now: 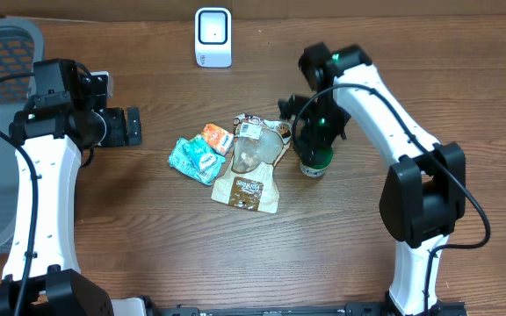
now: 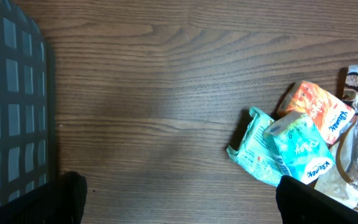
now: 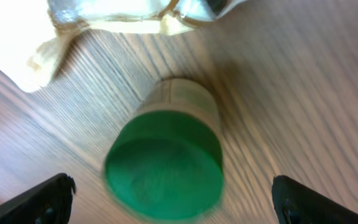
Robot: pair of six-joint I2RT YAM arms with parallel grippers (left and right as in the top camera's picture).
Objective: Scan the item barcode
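While the right gripper (image 3: 173,190) hangs over the small container (image 3: 163,165) with the green lid, its fingers (image 3: 45,202) are spread wide on both sides and do not touch it; the container stands on the wooden table (image 1: 148,219) with its lid up, just beside the brown pouch (image 1: 249,180); the left gripper (image 2: 182,196) is also spread open, holding nothing, over bare wood between the grey basket (image 2: 11,93) and the teal packets (image 2: 291,149); the white scanner (image 1: 213,37) sits well apart, near the far edge.
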